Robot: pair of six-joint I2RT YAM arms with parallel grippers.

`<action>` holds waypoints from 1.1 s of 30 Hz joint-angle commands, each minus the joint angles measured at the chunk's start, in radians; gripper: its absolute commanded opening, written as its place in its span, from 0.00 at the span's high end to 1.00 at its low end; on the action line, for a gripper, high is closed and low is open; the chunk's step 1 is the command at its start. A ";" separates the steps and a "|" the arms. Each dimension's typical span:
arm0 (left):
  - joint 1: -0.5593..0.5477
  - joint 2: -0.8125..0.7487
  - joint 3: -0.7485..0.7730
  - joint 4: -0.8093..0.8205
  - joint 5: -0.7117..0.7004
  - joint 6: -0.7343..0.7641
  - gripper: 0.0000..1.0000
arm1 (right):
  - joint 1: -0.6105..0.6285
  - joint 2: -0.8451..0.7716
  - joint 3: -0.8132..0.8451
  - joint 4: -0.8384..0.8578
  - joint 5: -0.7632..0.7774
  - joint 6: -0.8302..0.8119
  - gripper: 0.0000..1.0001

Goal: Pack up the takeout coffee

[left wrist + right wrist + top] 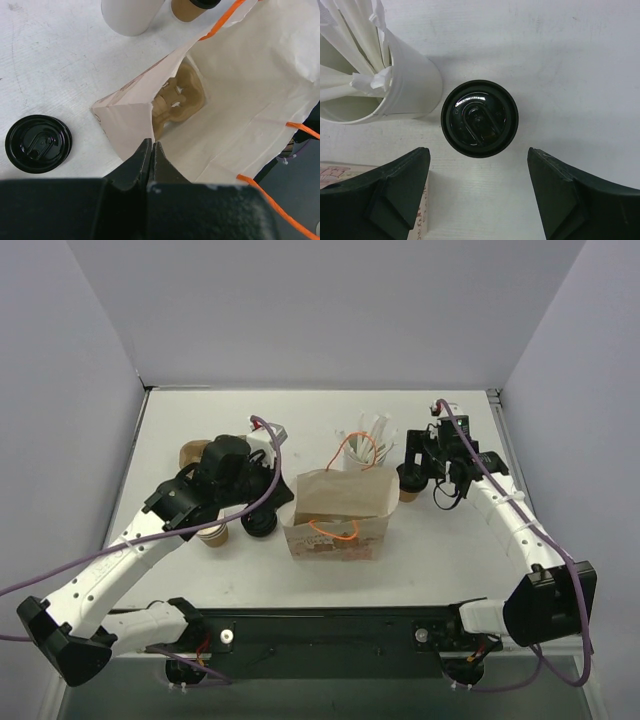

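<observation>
Plainly not yet packed: takeout coffee (408, 484), upright on the table (200, 420), right of centre in the top view, just off the right-hand side of the paper bag (335, 515) and just beside the white tub (360, 455) of straws and napkins. Seen from straight above in the right wrist view as a round black lid, centre frame, close against the tub at upper left; touching or not, cannot tell.

Right claw (478, 162) spread wide, one finger (400, 190) at lower left, the other at lower right, both clear of the cup. Lid just beyond the tips, nothing gripped. Corner of the bag peeping in at the lower left edge of that frame.

Left claw (150, 147) shut tight, tips pressed together right at the near rim of the bag, bottom centre of the left wrist view. Paper caught between them or not: cannot tell. Bag standing open, mouth upward, orange handles at its edges, a brown cardboard cup tray (180, 97) lying at the bottom. Loose black lid (38, 144) flat on the table at the left of that frame, apart from the bag. Lidless tan cup (213, 533) upright to the lower left of the bag in the top view, next to the loose lid.
</observation>
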 commanded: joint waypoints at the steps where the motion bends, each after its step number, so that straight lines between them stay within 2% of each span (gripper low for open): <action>1: -0.003 -0.086 -0.029 0.097 -0.014 0.023 1.00 | -0.016 0.043 -0.014 0.103 -0.085 -0.114 0.20; 22: -0.003 -0.102 -0.022 0.054 -0.070 0.004 1.00 | -0.023 0.215 0.009 0.100 -0.039 -0.154 0.19; 33: -0.003 -0.102 -0.025 0.054 -0.074 -0.001 1.00 | -0.019 0.251 0.019 0.086 -0.045 -0.152 0.19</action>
